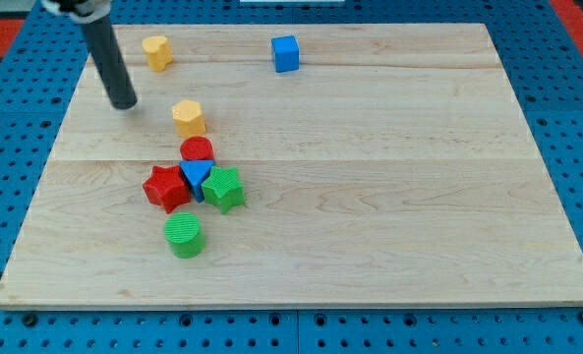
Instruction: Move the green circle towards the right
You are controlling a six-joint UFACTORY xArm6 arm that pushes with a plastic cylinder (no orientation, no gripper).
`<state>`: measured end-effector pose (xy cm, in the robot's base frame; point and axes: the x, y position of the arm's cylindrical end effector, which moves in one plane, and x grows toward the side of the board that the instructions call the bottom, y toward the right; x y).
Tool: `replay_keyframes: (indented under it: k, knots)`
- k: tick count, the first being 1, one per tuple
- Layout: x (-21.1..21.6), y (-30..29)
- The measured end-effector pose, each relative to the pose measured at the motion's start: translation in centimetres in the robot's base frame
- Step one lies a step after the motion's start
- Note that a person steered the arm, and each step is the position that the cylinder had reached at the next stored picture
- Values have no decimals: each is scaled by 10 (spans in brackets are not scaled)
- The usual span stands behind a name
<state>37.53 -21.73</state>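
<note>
Green circle (184,234) sits nearest the view's bottom, alone, just below the cluster: red star (165,187), blue triangle (196,175), green star (224,188), red circle (197,149). Looks like a light, rigid plastic puck with a ribbed top; should slide easily on smooth wood, may spin off if hit off-centre. Nothing to grab with: end effector is a bare rod, no jaws to open or close. My tip (124,102) is well apart, toward the view's upper left, near the yellow hexagon (188,116). Best contact is the circle's left face, mid-line. Counter (389,197) is flat pale board, wide open to the right.
</note>
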Motion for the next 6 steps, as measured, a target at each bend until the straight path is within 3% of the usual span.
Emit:
replay_keyframes:
  k: [2, 3, 5, 6]
  knots:
    - [154, 33]
    - [173, 82]
    - [173, 195]
    - [173, 212]
